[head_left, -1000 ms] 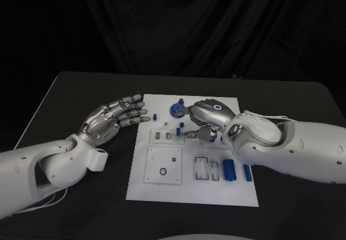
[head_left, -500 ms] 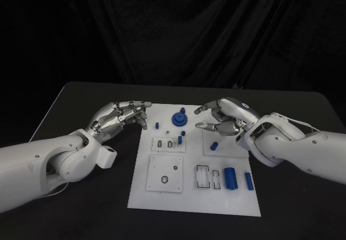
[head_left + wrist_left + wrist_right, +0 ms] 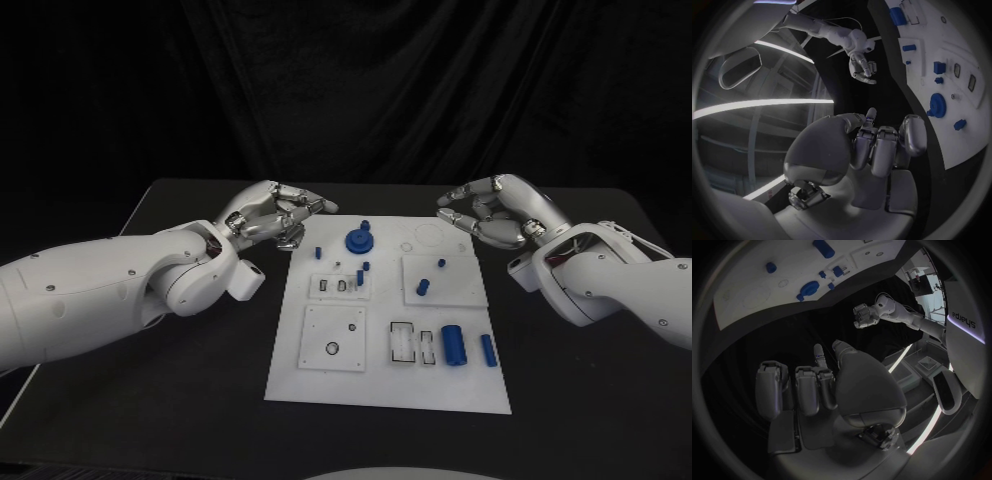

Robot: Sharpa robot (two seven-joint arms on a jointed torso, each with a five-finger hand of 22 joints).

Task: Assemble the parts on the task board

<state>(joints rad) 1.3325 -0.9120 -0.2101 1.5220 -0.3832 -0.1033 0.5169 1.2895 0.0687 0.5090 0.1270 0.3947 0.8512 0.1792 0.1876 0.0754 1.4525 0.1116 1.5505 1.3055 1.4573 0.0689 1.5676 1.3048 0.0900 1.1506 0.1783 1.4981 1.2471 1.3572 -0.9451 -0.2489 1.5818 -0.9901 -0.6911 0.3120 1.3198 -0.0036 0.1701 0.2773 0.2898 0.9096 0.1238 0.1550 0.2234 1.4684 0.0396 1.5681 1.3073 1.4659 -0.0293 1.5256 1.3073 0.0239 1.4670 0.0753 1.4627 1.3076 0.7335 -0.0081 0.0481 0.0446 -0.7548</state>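
The white task board (image 3: 433, 385) lies in the middle of the black table. On it are a round blue part (image 3: 356, 238), several small blue pegs such as one (image 3: 424, 287), and two blue cylinders (image 3: 456, 344) near its right edge. My left hand (image 3: 274, 218) hovers off the board's far left corner with its fingers curled in, holding nothing. Off the far right corner hangs my right hand (image 3: 490, 212), also curled and holding nothing. The left wrist view has the left hand (image 3: 879, 150), the right hand (image 3: 862, 67) and the board (image 3: 967, 60). The right wrist view has the right hand (image 3: 811, 385) with folded fingers.
The board carries two raised white plates (image 3: 332, 338) with slots and holes, and outlined recesses (image 3: 414, 346) beside the cylinders. Black table (image 3: 173, 400) spreads on both sides of the board. A dark curtain hangs behind.
My right hand has lifted off the board's middle and drawn back to the far right. The left hand has moved to the far left corner and curled its fingers in.
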